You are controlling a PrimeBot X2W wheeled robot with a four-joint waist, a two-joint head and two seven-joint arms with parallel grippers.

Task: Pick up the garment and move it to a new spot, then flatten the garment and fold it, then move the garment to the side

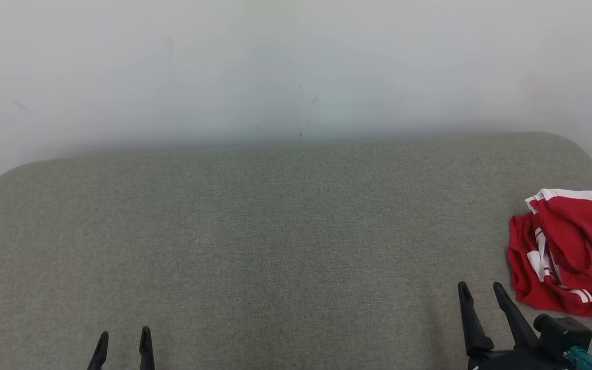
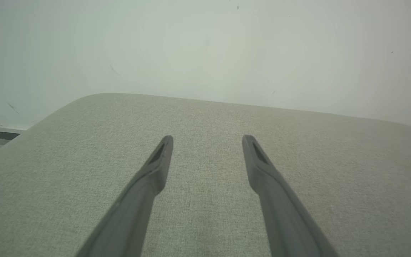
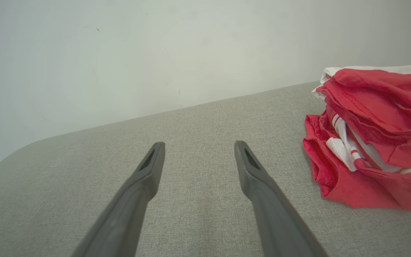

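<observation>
While nothing is held between them, the jaws of the left gripper [image 1: 125, 332] and the right gripper [image 1: 480, 284] are seen spread wide above the grey cushion [image 1: 275, 231]. The garment [image 1: 578, 252], red with white stripes, is seen crumpled in a heap at the cushion's right end, near the right gripper and well apart from the left. A pale wall [image 1: 296, 67] is seen behind.

The garment [image 1: 573, 252] lies on the desk [image 1: 275, 231] at its right side. The right claw [image 1: 479, 284] is over the near right, just left of the garment and apart from it. The left claw [image 1: 124, 332] is over the near left, well apart from both. A wall [image 1: 275, 67] stands behind the desk's far edge.
</observation>
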